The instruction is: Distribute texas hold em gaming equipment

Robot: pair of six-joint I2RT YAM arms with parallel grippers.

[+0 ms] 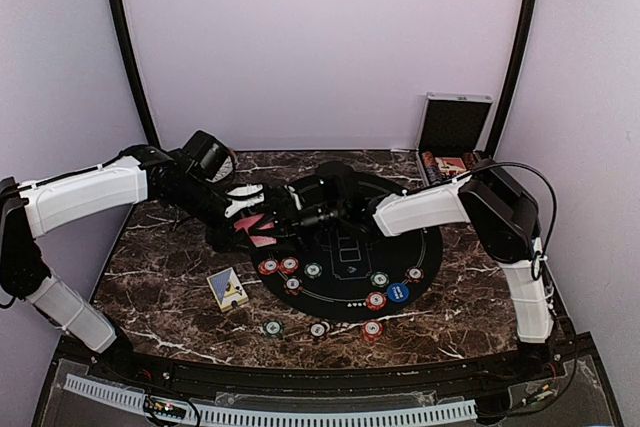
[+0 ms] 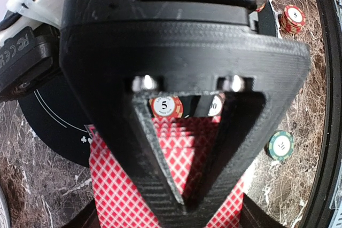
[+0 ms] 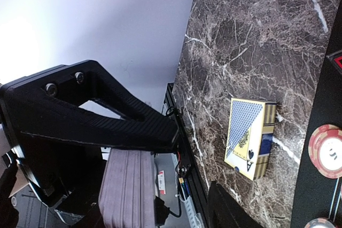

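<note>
While the left gripper [image 1: 252, 215] is clamped on a fan of red-backed playing cards [image 2: 115, 196] above the black round mat [image 1: 425, 242], the right gripper [image 1: 296, 209] beside it is at the same cards; small round poker chips [image 1: 375, 300] lie on the mat.

My pincer [image 3: 193, 161] stands parted above the marble surface [image 3: 240, 36]; a card box [image 3: 248, 137] lies near a red chip [image 3: 327, 150].
</note>
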